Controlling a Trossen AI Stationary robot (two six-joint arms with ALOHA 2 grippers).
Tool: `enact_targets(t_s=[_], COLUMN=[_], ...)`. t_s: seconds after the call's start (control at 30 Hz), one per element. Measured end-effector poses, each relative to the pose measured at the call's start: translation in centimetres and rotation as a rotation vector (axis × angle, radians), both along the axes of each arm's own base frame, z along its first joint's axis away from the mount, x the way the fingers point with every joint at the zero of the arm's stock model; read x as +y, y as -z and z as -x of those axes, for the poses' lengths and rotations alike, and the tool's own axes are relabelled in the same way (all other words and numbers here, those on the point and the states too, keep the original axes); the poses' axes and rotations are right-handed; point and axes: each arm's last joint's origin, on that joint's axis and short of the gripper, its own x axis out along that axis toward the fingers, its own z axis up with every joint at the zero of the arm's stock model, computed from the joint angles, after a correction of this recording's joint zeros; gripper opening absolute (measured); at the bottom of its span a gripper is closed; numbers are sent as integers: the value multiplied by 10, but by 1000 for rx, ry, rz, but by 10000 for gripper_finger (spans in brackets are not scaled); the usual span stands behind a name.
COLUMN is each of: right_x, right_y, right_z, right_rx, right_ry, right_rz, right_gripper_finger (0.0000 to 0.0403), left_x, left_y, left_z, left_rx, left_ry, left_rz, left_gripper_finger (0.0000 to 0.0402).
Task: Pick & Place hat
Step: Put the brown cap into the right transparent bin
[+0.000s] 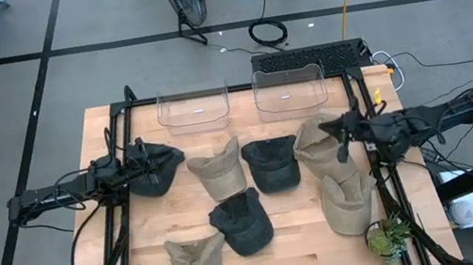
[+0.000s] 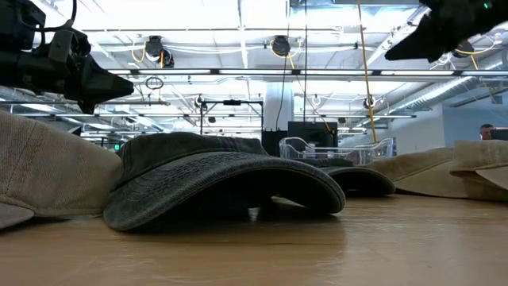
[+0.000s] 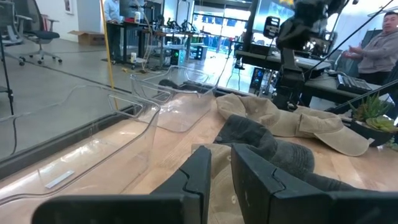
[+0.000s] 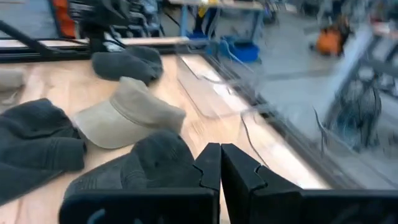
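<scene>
Several hats lie on the wooden table, some dark grey and some tan. My left gripper (image 1: 157,160) hovers above a crumpled dark hat (image 1: 165,174) near the table's left side, open by a narrow gap (image 3: 221,167). My right gripper (image 1: 339,131) hovers over a tan hat (image 1: 315,144) near the right side, with its fingers shut (image 4: 221,163). Between them lie another tan hat (image 1: 219,175) and a dark hat (image 1: 272,167). In the low view both grippers, left (image 2: 115,86) and right (image 2: 401,49), hang well above the hats.
Two clear plastic bins (image 1: 194,108) (image 1: 288,89) stand at the far edge. More hats lie nearer: a dark one (image 1: 242,225) and tan ones (image 1: 196,264) (image 1: 348,205). A small plant (image 1: 388,237) sits at the near right corner. Black frame rails run along both sides.
</scene>
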Motion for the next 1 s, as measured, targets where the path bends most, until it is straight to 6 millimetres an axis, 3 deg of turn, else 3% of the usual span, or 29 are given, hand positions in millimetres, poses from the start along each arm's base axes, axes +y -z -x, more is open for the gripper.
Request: enact_targets(t_s=[0.13, 0.47, 0.77, 1.0], right_x=[-8, -30, -53, -66], right_y=[-14, -22, 1, 13], right_z=[-3, -21, -20, -11], right_rx=[39, 204, 436, 571], right_ry=[145, 375, 596, 780], right_rz=[-117, -448, -716, -846], right_gripper_finger=[0, 0, 14, 77], left_x=[0, 0, 0, 0], left_y=[0, 0, 0, 0], left_z=[0, 0, 0, 0], left_rx=[0, 0, 0, 0], left_ry=[0, 0, 0, 0], left_rz=[0, 0, 0, 0], left_gripper_finger=[67, 67, 67, 67])
